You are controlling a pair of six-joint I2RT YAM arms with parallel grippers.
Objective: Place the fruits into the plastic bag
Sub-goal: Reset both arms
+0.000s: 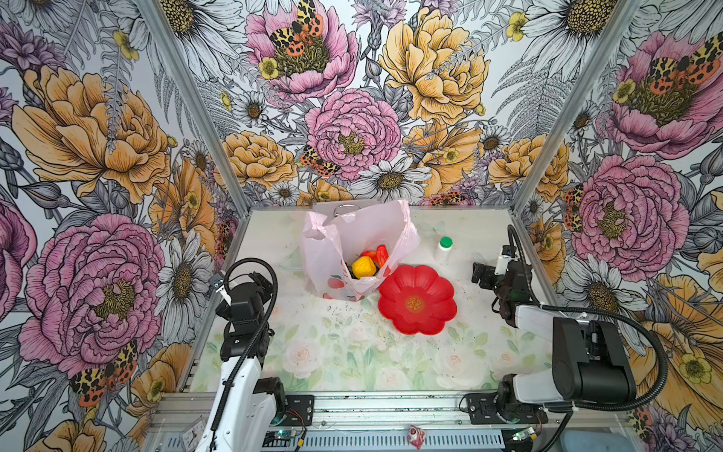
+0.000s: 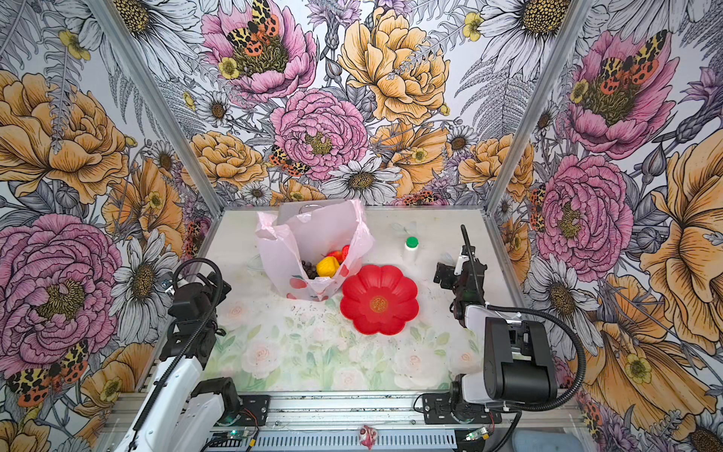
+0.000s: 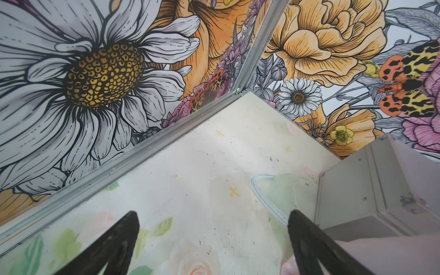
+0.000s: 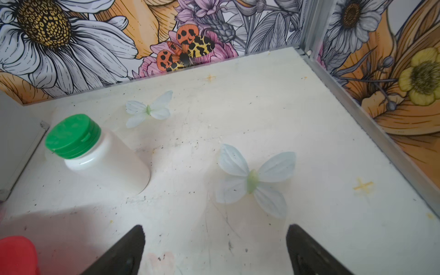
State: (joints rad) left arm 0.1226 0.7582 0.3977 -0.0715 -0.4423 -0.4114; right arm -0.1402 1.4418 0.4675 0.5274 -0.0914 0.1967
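Your left gripper (image 3: 213, 214): jaws spread wide, holding nothing, angled downward. Your right gripper (image 4: 215, 228): jaws likewise spread wide, holding nothing, angled downward.

The only legible sign is a gold double-happiness character (image 1: 414, 303) at the centre of the red flower-shaped plate (image 1: 440, 287).

Bright, even light from above fills the cell in both top views, leaving only faint shadows beside the red plate (image 1: 417, 299) and white bottle (image 4: 104, 162). Wide lenses bend the walls at the frame edges. Close to the wrist cameras, the left gripper (image 3: 214, 212) and right gripper (image 4: 216, 226) blur.
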